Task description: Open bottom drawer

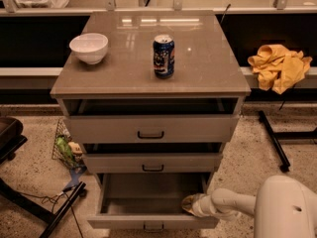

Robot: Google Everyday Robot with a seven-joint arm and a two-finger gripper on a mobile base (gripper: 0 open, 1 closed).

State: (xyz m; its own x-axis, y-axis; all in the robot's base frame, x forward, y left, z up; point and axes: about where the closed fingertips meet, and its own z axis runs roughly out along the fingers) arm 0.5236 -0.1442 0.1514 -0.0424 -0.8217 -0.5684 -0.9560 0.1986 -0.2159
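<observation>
The bottom drawer (146, 198) sits at the lower middle of the frame, pulled out well past the two above it, its plain grey floor showing. Its front panel runs just above the bottom edge of the frame, and the small black handle (153, 226) shows in full there.

The gripper (190, 204) is inside that drawer at its front right corner, low against the floor and close to the right wall. It shows as a pale shape with brownish fingertips and is closed, but I cannot tell whether it touches the drawer. The pale arm (229, 204) runs from it to the right, over the drawer's corner, into the white robot body (287, 207), which is cropped by the lower right corner.

The top drawer (151, 128) and the middle drawer (152, 162) stand slightly out, each with a dark gap above its front; their insides are hidden.

On the bench (208, 73) a white bowl (89, 47) stands at the left, and a blue can (163, 56) stands upright near the middle, well apart from it. A yellow cloth (279, 66) lies on the ledge at the right. Left of the cabinet a wire basket (66, 147) on the floor holds things too jumbled to name.
</observation>
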